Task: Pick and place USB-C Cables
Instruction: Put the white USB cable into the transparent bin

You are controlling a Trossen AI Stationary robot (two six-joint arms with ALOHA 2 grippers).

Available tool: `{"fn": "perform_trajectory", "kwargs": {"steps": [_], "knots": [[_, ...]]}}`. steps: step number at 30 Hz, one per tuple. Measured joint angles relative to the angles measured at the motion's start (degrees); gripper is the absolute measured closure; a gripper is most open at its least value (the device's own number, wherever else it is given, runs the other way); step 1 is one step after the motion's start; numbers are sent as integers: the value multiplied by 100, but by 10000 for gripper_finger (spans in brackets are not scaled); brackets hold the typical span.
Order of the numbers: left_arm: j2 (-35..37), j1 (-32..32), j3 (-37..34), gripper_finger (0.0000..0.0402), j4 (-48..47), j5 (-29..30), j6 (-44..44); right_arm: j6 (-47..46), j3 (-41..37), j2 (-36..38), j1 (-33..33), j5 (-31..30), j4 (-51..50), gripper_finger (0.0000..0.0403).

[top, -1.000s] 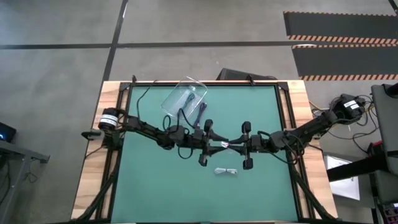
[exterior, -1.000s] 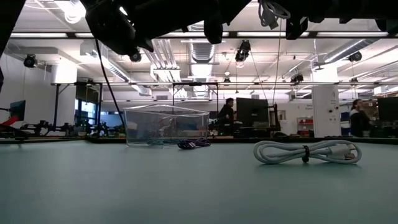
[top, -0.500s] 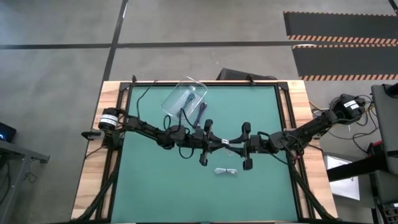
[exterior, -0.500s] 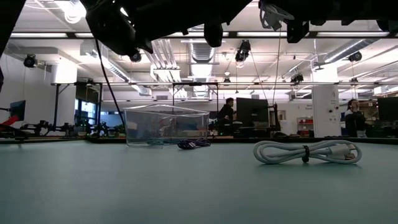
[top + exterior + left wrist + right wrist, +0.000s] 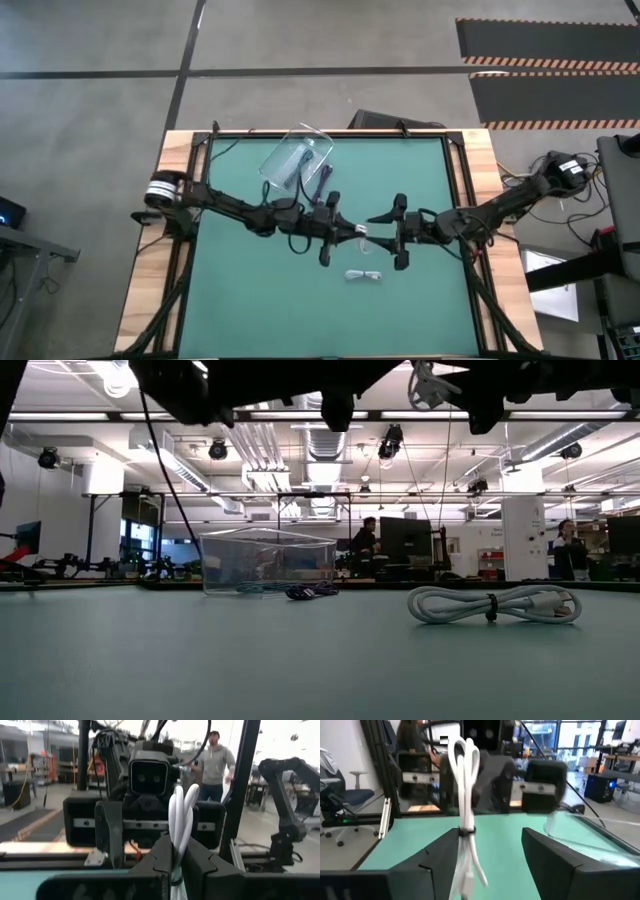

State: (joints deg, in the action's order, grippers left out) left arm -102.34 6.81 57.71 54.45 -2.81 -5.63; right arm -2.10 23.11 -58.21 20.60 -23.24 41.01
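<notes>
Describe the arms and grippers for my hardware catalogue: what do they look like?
Both arms are dark, slim and jointed, with thin black cables looping along them. The left arm has a white-banded cylinder at its base. The left gripper and right gripper have flat, wedge-shaped black fingers on a wide crossbar.

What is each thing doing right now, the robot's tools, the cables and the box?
left tool, shut on held white cable
right tool, open
held white cable, bundled, off the table
other white cable, bundled, lying on table
dark cable, lying beside clear box
clear box, upright on table
</notes>
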Motion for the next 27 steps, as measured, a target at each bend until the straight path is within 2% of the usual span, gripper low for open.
{"fn": "perform_trajectory", "kwargs": {"steps": [2, 7, 14, 21, 27], "knots": [[239, 0, 0, 398, -561, 149, 0, -94, 4, 223, -2, -108, -333, 188], [800, 0, 33, 398, -2201, 975, -8, -136, 4, 761, -2, -267, -1231, 189], [1406, -58, 211, 396, -3853, 1824, -338, -112, 9, 1379, -2, -243, -2428, 193], [1608, -529, 751, 395, -5406, 1964, -872, -128, 7, 1772, -1, -216, -3410, 193], [1621, -1160, 1386, 394, -7002, 1963, -927, -290, 9, 1985, 0, -118, -3882, 193]]}}
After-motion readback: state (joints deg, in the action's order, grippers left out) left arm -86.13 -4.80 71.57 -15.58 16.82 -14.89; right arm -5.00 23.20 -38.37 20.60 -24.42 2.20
